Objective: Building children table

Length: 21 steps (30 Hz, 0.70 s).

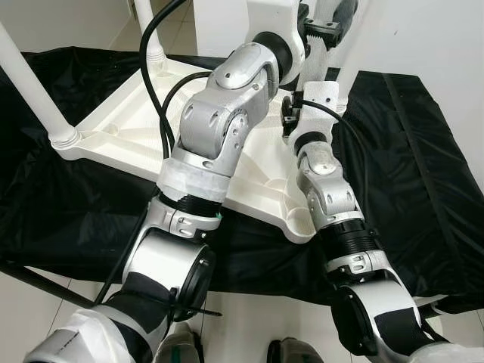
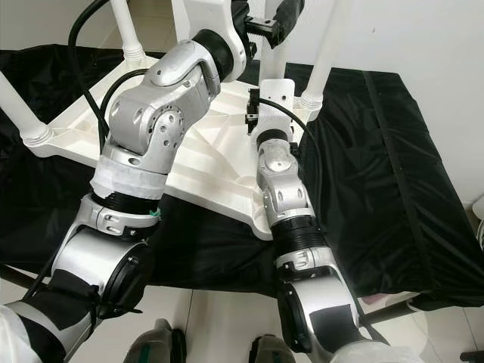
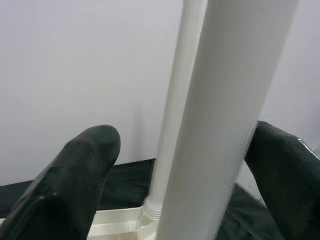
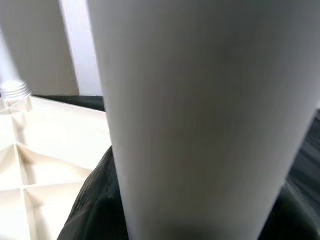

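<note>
The white children's table top [image 1: 121,132] lies upside down on a black cloth [image 2: 378,189]. White legs stand up from its corners: one at the left [image 1: 30,83], one at the back [image 2: 125,26], one at the right [image 2: 330,45]. Both arms reach to a further leg [image 2: 277,57] at the far side. My right gripper [image 2: 253,113] is low on that leg [image 4: 200,110], near its base, with dark fingers [image 4: 95,210] pressed to both sides. My left gripper [image 2: 266,24] is higher up, and its fingers [image 3: 70,185] straddle the leg [image 3: 225,125], one touching, one with a gap.
The black cloth covers a low platform that ends at a front edge [image 1: 249,291], with pale floor tiles [image 1: 23,310] below. A white wall [image 2: 423,38] stands close behind. Black cables [image 1: 151,68] loop over the left arm. My feet [image 2: 159,344] stand at the platform's edge.
</note>
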Available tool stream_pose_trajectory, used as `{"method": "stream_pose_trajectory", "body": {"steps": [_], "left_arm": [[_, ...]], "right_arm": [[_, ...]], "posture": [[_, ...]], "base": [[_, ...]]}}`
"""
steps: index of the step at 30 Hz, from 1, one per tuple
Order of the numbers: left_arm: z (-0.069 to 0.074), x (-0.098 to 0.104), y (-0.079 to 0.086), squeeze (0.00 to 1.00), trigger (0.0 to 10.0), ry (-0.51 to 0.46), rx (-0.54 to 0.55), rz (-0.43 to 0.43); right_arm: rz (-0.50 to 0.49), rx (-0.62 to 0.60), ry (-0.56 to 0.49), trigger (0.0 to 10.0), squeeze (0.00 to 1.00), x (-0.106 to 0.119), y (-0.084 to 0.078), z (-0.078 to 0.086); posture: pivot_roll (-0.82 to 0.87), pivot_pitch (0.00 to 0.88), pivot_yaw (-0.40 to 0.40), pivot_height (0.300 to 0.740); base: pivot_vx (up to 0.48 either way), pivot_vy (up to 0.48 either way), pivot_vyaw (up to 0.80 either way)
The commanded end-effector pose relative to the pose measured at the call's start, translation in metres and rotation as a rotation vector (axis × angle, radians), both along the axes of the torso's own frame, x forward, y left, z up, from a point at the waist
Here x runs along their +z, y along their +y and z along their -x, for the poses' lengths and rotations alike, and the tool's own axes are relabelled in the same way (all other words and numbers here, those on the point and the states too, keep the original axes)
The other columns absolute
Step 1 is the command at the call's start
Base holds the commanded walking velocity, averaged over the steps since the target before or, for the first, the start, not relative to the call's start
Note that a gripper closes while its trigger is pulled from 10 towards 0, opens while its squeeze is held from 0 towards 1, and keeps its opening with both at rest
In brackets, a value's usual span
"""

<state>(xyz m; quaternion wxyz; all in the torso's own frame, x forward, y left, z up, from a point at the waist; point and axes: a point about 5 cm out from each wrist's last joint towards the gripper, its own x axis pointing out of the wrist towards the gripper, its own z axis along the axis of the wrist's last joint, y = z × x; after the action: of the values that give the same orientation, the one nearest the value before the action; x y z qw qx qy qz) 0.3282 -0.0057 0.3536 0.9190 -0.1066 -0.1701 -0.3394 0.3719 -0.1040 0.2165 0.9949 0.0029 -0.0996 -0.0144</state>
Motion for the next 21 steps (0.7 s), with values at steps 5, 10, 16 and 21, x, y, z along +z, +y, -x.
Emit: {"method": "stream_pose_trajectory", "body": {"steps": [5, 10, 16, 21], "left_arm": [[0.009, 0.002, 0.015, 0.0, 10.0, -0.028, -0.051, 0.086], [0.01, -0.006, 0.021, 0.0, 10.0, -0.034, -0.054, 0.038], [0.015, -0.042, 0.021, 0.0, 10.0, -0.063, -0.072, -0.091], [0.024, -0.091, 0.015, 0.0, 10.0, -0.057, -0.163, -0.26]], "right_arm": [[-0.113, -0.102, 0.036, 10.0, 0.0, -0.005, -0.033, -0.001], [-0.151, -0.095, 0.026, 10.0, 0.0, -0.005, -0.042, 0.002], [-0.147, -0.131, -0.003, 10.0, 0.0, -0.005, -0.066, 0.007], [-0.113, -0.118, -0.044, 10.0, 0.0, 0.001, -0.079, 0.012]], "posture": [[-0.06, 0.023, 0.018, 0.74], [-0.05, 0.022, 0.017, 0.74], [-0.05, 0.024, 0.015, 0.74], [-0.05, 0.035, 0.027, 0.74]], "base": [[0.0, 0.0, 0.0], [0.0, 0.0, 0.0], [0.0, 0.0, 0.0], [0.0, 0.0, 0.0]]}}
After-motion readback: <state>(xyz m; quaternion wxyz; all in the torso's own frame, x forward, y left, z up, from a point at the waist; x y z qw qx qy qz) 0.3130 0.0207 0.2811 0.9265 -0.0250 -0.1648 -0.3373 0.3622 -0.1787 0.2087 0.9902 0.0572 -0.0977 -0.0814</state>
